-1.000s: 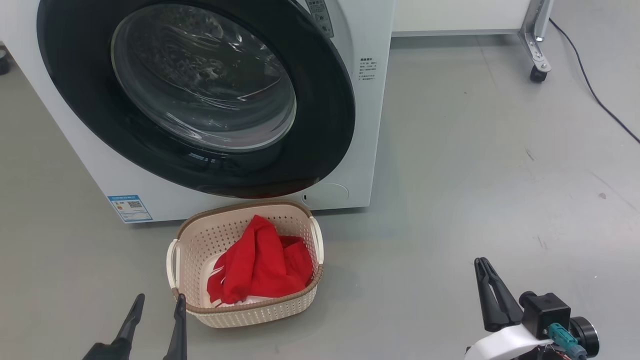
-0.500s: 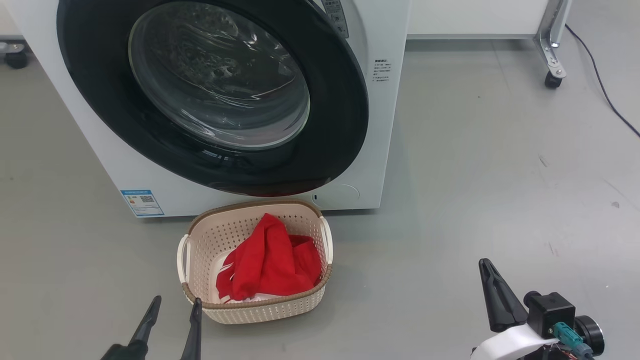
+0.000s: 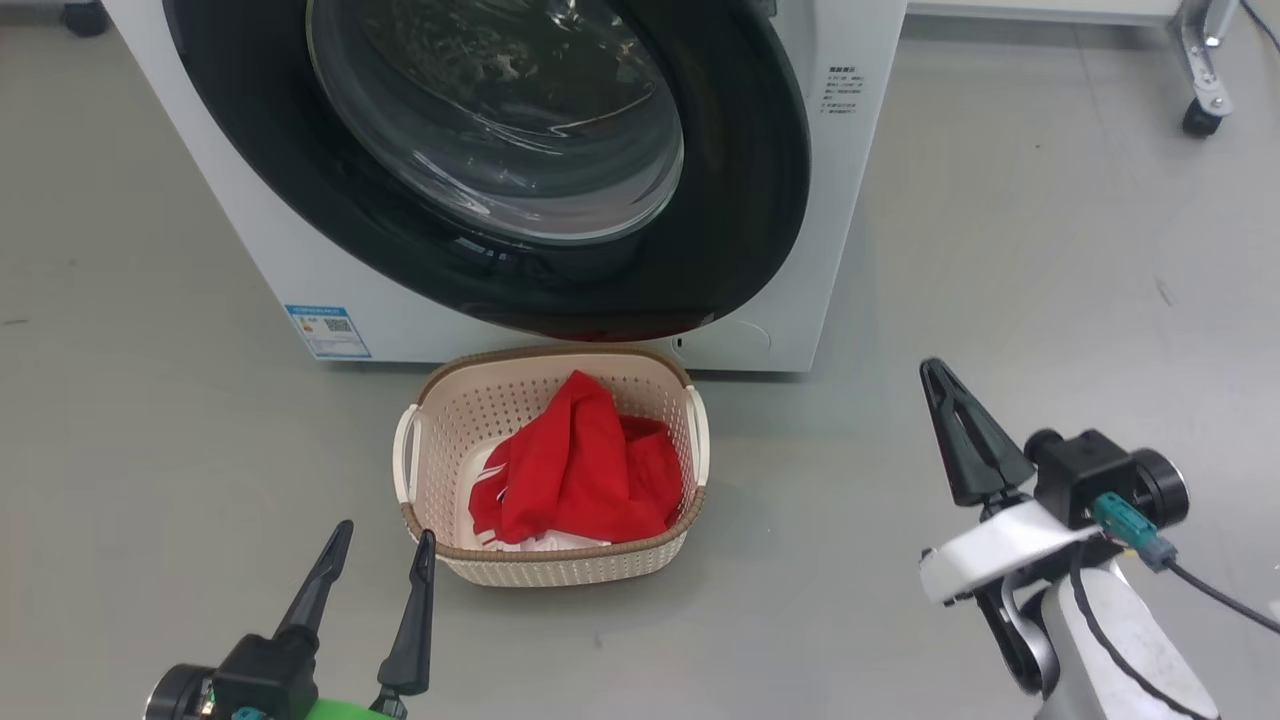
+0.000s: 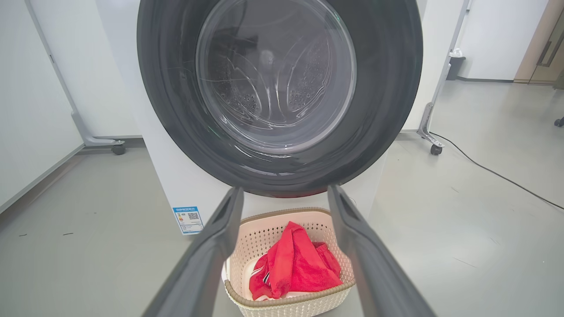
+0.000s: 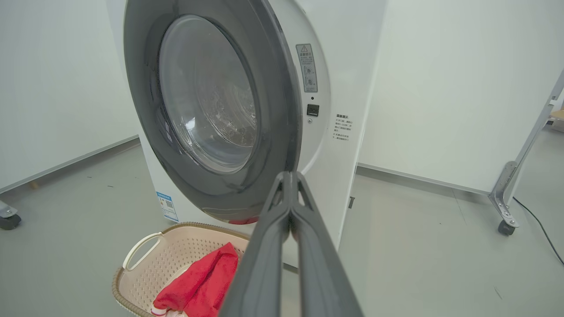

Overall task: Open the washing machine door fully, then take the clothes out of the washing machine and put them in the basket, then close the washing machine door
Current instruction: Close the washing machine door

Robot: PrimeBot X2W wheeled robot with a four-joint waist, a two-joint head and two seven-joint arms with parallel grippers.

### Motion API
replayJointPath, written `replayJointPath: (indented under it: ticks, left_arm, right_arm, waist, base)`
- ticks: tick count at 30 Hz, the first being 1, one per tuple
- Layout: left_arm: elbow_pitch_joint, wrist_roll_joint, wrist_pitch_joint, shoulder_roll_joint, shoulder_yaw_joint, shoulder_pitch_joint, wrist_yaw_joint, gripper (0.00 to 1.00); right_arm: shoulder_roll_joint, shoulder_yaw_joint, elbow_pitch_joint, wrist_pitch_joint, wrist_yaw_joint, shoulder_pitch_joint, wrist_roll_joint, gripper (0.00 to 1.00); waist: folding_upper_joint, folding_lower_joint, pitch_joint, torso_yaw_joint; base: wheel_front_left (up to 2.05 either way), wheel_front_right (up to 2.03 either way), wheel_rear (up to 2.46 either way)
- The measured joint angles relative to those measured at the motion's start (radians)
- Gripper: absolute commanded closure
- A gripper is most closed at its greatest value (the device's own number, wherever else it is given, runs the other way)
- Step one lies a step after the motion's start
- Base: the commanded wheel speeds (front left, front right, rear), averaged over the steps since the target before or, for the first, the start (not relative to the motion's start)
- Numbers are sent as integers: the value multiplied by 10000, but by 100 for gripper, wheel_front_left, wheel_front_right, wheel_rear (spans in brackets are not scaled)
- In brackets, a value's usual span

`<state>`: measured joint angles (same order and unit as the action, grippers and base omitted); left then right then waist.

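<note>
The washing machine (image 3: 860, 180) stands at the top of the head view. Its black washing machine door (image 3: 740, 200) hangs ajar, right edge swung off the front; the right wrist view shows the latch panel beside the door (image 5: 277, 110). The basket (image 3: 520, 410) sits on the floor under the door and holds the red clothes (image 3: 580, 470). My left gripper (image 3: 386, 530) is open just left of the basket's near corner, framing the basket (image 4: 264, 224) and clothes (image 4: 295, 264). My right gripper (image 3: 932, 370) is shut and empty, well right of the basket; its joined fingers (image 5: 288, 174) point at the door's edge.
A blue sticker (image 3: 328, 330) marks the washer's lower front. A wheeled metal frame leg (image 3: 1195, 115) stands at the far right, with a black cable (image 4: 493, 171) trailing on the grey floor. Another caster (image 4: 118, 149) sits left of the washer.
The head camera has shifted, so the washer and basket sit further right and higher. My right gripper has risen. The left gripper shows more fully.
</note>
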<state>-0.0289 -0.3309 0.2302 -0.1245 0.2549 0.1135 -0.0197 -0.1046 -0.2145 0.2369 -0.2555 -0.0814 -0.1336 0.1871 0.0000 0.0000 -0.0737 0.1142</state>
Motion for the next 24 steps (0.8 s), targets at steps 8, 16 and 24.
replayJointPath:
  ticks: [8, 16, 24]
  left_arm:
    - [184, 58, 15, 169, 88, -646, 151, 0]
    - [217, 58, 100, 299, 215, -1360, 253, 0]
    - [111, 56, 180, 456, 322, -1758, 351, 0]
  right_arm:
    - [77, -360, 288, 407, -232, -2134, 71, 100]
    - [86, -447, 907, 719, -311, -4115, 153, 100]
    - [21, -617, 1708, 934, -351, -5631, 176, 100]
  waist:
    - [0, 0, -781, 469]
    - [0, 0, -1571, 953]
    - [0, 1, -2209, 1398]
  base:
    - [0, 0, 0]
    - [0, 0, 0]
    - [0, 0, 0]
